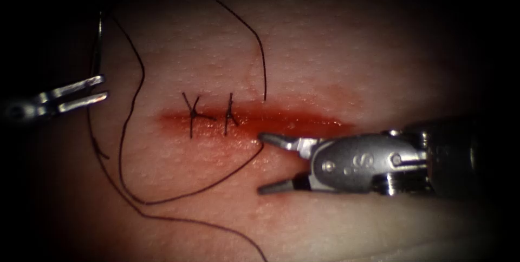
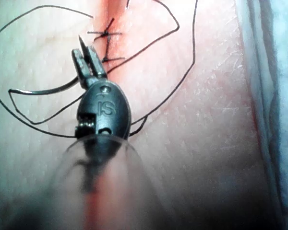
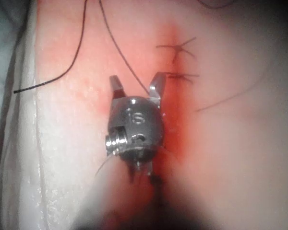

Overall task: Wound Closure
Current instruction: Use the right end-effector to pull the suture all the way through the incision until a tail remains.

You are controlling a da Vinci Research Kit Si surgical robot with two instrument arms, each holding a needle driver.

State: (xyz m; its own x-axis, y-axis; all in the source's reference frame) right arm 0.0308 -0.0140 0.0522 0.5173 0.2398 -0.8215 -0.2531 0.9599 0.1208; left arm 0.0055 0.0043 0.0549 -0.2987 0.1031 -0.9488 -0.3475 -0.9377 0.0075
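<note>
Right tool (image 1: pixel 260 163) is hovering with jaws spread wide, holding nothing, its upper tip touching the cut (image 1: pixel 254 118), right of two knotted stitches (image 1: pixel 208 115). Dark thread (image 1: pixel 130 132) is looping loosely over the tissue (image 1: pixel 325 51), passing between those jaws. Far left, the left tool (image 1: pixel 103 89) is gripping the curved needle (image 1: pixel 99 40) near one end, jaws narrow; the needle is standing clear of the tissue, well apart from the cut.

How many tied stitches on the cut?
2. One stitch near the cut's left end, the other stitch just right of it. Both lie left of the right gripper, open over the cut.
</note>
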